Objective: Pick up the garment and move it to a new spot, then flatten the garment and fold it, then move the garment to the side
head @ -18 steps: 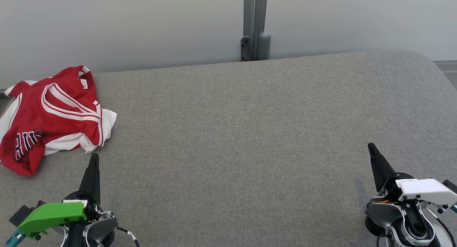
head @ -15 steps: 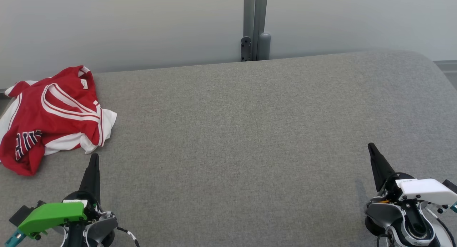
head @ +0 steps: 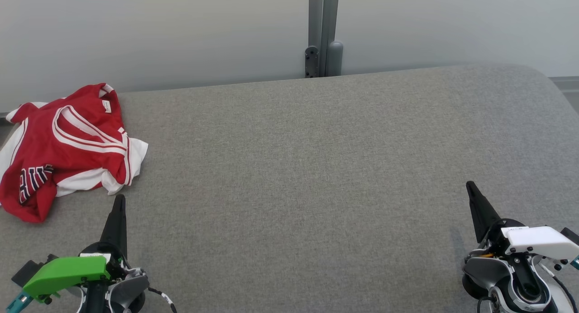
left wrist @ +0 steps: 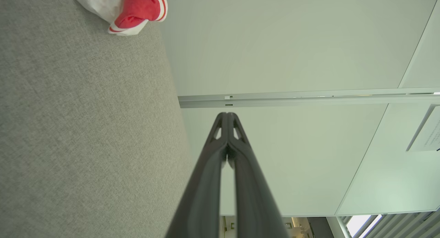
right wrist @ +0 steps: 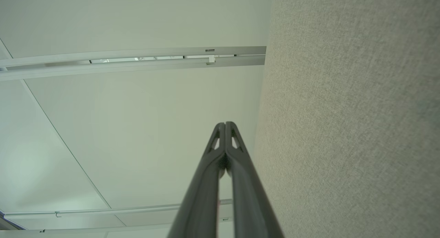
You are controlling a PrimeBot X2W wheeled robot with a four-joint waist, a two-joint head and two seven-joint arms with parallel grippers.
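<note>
Red-and-white garment point(head: 68, 145) crumpled on tabletop point(head: 316, 168), far left | probably soft, light, limp; pinch raised fold at near hem | left fingers point(head: 116, 222) pressed together, empty, near it | right fingers point(head: 479, 211) same, well apart

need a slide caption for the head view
Crumpled red-and-white garment at far left of the grey fabric surface; left gripper and right gripper both shut, empty.

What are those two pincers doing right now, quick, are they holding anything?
Left pincer: closed, holding nothing.
Right pincer: closed, holding nothing.
</note>
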